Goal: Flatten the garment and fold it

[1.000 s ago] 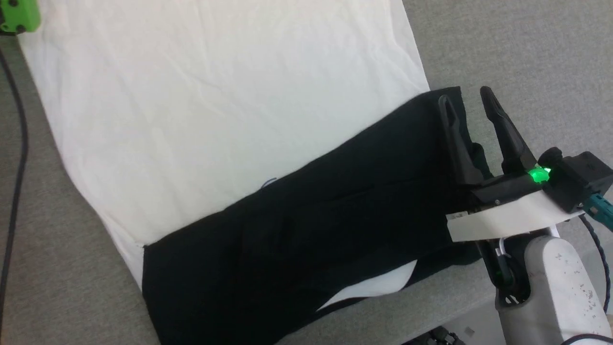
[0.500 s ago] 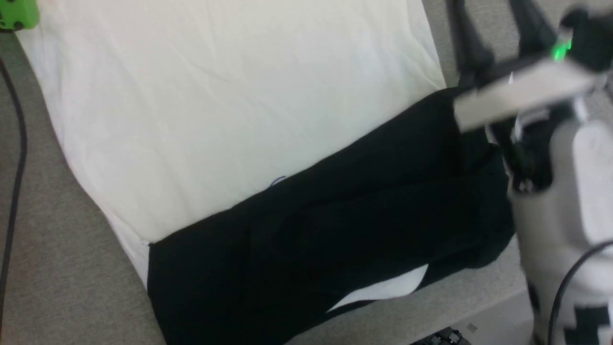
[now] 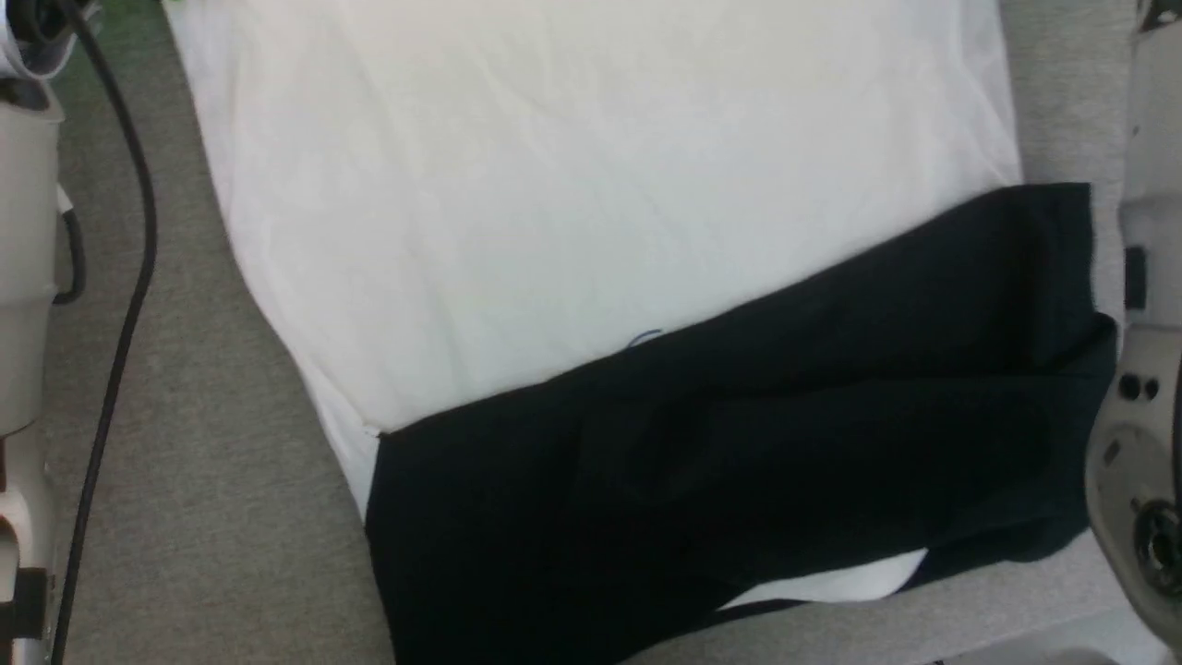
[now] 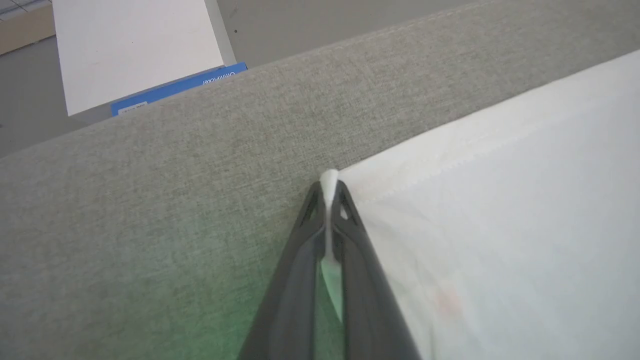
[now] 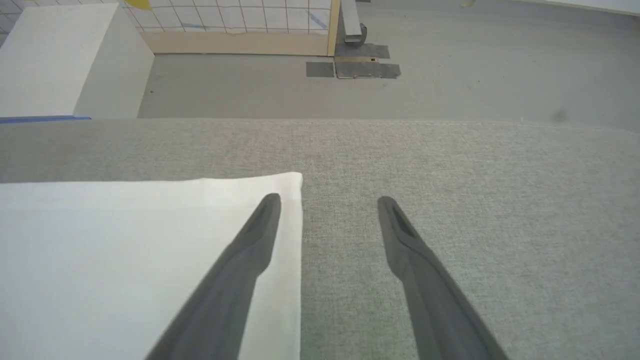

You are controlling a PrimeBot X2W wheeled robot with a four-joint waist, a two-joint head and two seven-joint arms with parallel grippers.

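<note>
left gripper (image 4: 329, 189) clamped on white T-shirt (image 4: 500, 225) corner, frame centre | right gripper (image 5: 330, 202) held apart, T-shirt edge straddled over grey bench (image 5: 475, 165) | black sleeve (image 3: 739, 443) laid across lower frame

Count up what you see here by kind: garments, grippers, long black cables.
Garment: 1, the garment, white with black sleeves
Grippers: 2, left gripper pinching a white corner, right gripper open
Long black cable: 1
Total: 4

garment (image 3: 572, 203) cut off by head view's top, bottom edges
</note>
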